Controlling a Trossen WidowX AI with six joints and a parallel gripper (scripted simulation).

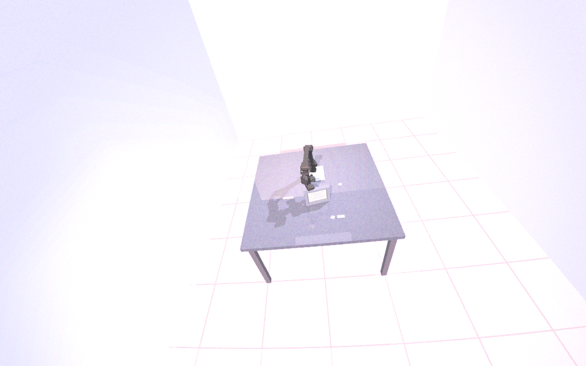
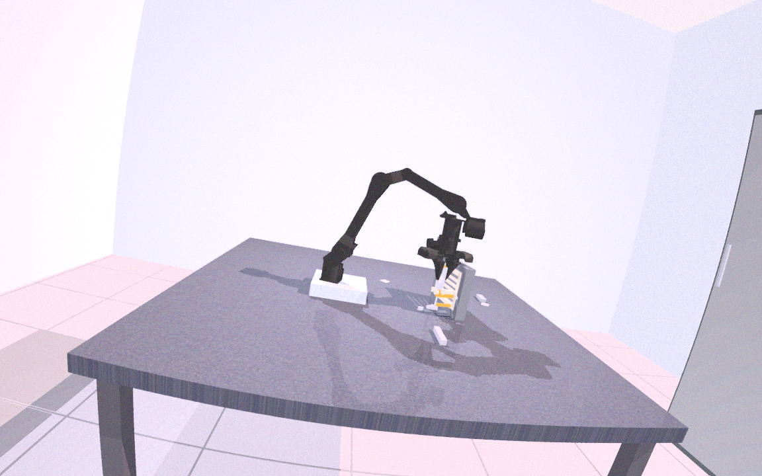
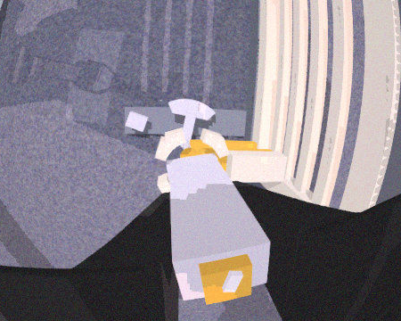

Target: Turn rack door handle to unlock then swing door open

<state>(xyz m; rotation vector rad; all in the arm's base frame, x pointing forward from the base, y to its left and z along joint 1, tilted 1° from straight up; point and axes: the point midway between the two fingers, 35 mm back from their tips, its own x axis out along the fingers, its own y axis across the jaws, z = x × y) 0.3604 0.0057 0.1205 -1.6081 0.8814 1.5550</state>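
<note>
The rack door (image 1: 317, 195) (image 2: 452, 283) (image 3: 294, 89) has cream slats and stands in its grey frame (image 2: 464, 289); it looks closed. Its pale, upright handle (image 3: 209, 201) stands before the slats, with an orange patch on its near end. My gripper (image 2: 444, 276) (image 3: 200, 196) points down from above and is shut on the handle, a dark finger on each side. The fingertips are partly hidden behind the handle in the wrist view. An orange latch part (image 3: 254, 145) shows beyond the handle's foot; how far the handle is turned is hard to tell.
The white arm base (image 1: 319, 173) (image 2: 337, 288) stands on the grey table (image 1: 276, 236) (image 2: 223, 343). A white bar (image 1: 288, 197) (image 2: 440, 335) lies beside the rack. Another white piece (image 1: 340, 216) (image 2: 481, 297) lies on the rack's far side. A small white block (image 3: 137, 121) is near the handle.
</note>
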